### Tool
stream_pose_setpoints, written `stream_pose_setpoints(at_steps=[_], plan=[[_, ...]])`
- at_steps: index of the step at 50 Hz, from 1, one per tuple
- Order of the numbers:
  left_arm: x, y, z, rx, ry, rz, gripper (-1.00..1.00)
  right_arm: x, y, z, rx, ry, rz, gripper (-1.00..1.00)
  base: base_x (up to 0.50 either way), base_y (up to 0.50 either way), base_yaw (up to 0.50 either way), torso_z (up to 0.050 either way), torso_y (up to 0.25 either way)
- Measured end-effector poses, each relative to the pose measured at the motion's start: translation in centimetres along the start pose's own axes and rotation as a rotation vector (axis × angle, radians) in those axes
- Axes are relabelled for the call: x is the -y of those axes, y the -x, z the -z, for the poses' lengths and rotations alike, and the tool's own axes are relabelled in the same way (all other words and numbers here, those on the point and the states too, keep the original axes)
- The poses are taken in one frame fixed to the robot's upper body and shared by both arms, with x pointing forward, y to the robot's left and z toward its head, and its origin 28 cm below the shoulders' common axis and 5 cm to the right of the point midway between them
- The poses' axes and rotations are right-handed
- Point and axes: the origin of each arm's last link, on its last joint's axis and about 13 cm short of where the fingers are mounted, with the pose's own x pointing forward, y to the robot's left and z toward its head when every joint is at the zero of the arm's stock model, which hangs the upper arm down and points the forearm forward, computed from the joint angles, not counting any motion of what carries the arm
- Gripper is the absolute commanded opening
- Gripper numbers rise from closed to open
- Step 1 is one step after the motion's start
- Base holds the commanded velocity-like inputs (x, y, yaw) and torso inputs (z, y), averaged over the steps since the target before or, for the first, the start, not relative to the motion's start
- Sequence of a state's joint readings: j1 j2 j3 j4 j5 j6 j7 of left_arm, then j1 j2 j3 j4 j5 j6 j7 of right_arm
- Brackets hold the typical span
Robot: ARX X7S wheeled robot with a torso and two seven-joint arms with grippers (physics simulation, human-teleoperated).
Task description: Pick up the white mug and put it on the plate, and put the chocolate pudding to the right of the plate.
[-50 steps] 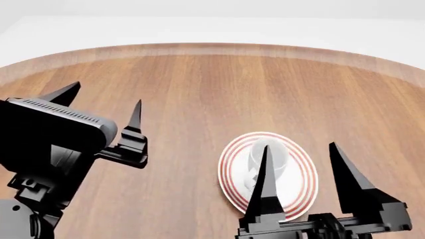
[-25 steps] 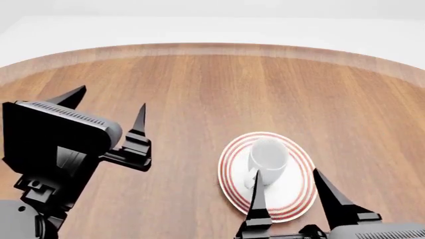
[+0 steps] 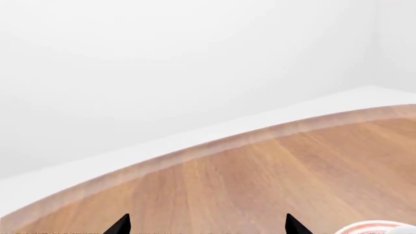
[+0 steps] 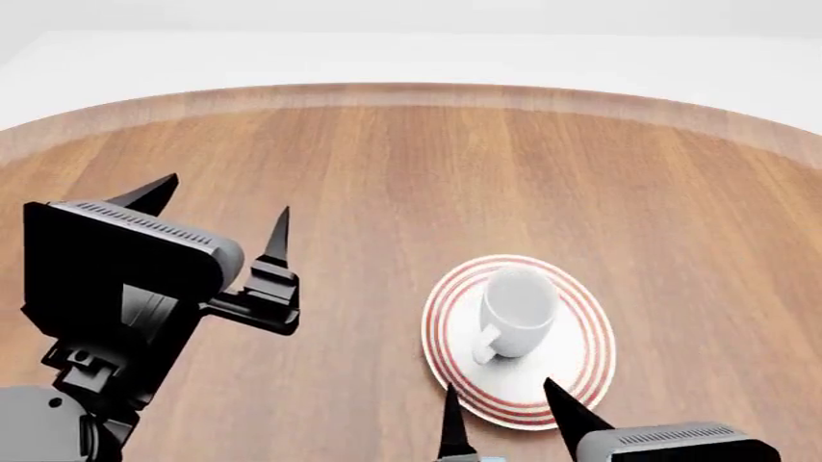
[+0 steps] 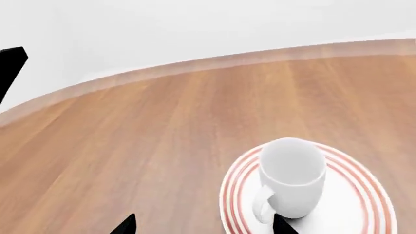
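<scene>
Resting upright on the plate [image 4: 580, 361], the white mug [image 4: 517, 313] is sitting near the plate's middle with its loop handle turned toward the robot, so the first half of the task appears complete. Being glossy ceramic, the mug is likely rigid, slippery and breakable, and would be best taken across its rim or body walls rather than by the handle. The right gripper [image 4: 505, 421] is standing spread and empty just at the plate's near edge; compared with a second ago, when its fingers were flanking the mug, it has been drawing back toward the robot. The left gripper [image 4: 218, 226] is hovering spread and empty over the bare wooden surface [image 4: 385, 173], having drifted slightly inward. The chocolate pudding is barely appearing at the bottom edge of the head view, by the right gripper.
</scene>
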State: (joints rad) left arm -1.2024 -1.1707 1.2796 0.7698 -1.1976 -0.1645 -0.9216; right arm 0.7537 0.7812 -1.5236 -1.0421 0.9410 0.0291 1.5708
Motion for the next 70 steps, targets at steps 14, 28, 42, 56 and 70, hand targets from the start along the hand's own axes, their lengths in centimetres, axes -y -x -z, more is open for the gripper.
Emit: stream_pose_setpoints(at_steps=[14,28,42,56,70], plan=[[0.1,0.0,0.3,-0.01,0.01,0.004,1.0,-0.6,0.3,-0.4,-0.123,-0.084,-0.021,1.0,0.0,0.0,0.0,0.0,0.0],[0.2,-0.1,0.5,-0.017,0.02,0.006,1.0,-0.8,0.7,-0.6,-0.245,-0.157,-0.017,1.0,0.0,0.0,0.0,0.0,0.0],[0.1,-0.1,0.5,-0.023,0.026,0.004,1.0,-1.0,1.1,-0.3,-0.37,-0.189,-0.002,1.0,0.0,0.0,0.0,0.0,0.0],[0.1,-0.2,0.7,-0.03,0.032,0.0,1.0,-0.8,1.0,0.2,-0.417,-0.158,0.046,1.0,0.0,0.0,0.0,0.0,0.0],[0.1,-0.2,0.9,-0.034,0.04,-0.003,1.0,-0.3,0.7,0.5,-0.414,-0.126,0.095,1.0,0.0,0.0,0.0,0.0,0.0]])
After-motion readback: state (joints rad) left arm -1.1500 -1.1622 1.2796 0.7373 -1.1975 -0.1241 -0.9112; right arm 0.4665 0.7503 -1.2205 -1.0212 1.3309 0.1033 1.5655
